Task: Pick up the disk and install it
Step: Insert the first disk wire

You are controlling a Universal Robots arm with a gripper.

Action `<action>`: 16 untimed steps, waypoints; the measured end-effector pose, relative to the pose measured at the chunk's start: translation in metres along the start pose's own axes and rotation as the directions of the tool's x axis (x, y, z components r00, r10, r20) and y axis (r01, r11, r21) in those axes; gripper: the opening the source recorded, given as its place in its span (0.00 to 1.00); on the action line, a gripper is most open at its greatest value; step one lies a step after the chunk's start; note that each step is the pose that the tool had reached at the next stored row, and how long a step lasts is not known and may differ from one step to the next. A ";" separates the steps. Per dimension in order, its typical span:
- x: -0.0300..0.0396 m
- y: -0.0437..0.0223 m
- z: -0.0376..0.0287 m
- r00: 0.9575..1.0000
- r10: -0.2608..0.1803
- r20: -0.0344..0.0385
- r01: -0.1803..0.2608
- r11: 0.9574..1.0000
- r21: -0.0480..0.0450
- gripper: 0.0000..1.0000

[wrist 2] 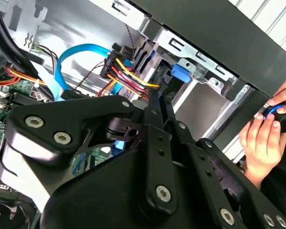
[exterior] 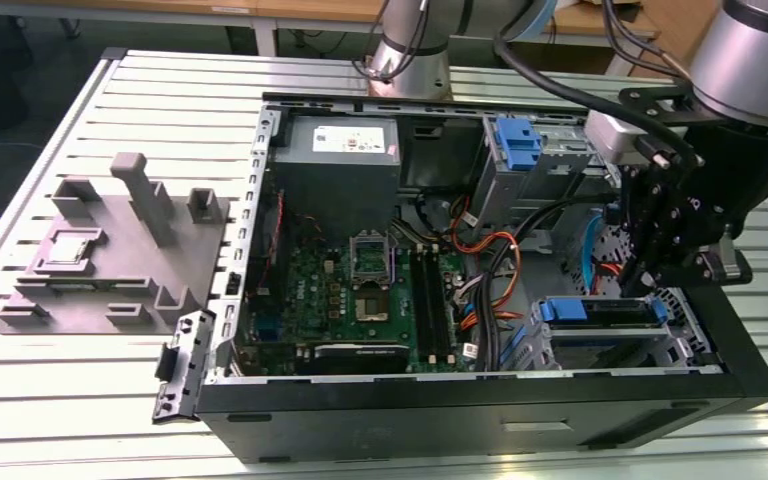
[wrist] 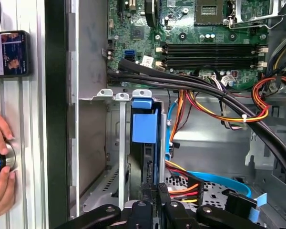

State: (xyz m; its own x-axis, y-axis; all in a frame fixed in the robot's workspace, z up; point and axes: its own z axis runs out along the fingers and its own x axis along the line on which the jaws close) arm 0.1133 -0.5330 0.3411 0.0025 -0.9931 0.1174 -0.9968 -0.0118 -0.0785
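Pincer (exterior: 654, 285) down inside open computer case (exterior: 491, 400), at drive cage (exterior: 598, 330) on exterior view's right; fingers (wrist 2: 158, 107) narrowed together, whether clamped on anything cannot tell. Disk (wrist: 145, 136) standing on edge in cage slot, blue frame tab up, seated between metal cage walls; pincer tips right at its near edge in first wrist view. Blue data cable (wrist 2: 69, 59) and red-yellow-orange power wires (wrist 2: 126, 76) bunched just beside pincer. Motherboard (exterior: 357, 290) in case middle. Grey fixture block (exterior: 111, 250) on slatted worktop (exterior: 77, 400), exterior view's left. Person's hand (wrist 2: 264, 138) outside case wall on a round knob; phone (wrist: 9, 53) nearby on worktop.
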 end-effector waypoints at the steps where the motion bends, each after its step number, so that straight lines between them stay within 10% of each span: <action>1: 0.0008 0.0001 0.0006 1.000 0.001 0.000 -0.001 1.000 0.000 0.16; 16: 0.0013 0.0017 0.0075 1.000 0.024 0.003 -0.024 1.000 -0.003 0.16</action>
State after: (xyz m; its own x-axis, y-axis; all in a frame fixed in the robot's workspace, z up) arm 0.1122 -0.5352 0.3337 -0.0207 -0.9935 0.1123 -0.9968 0.0119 -0.0785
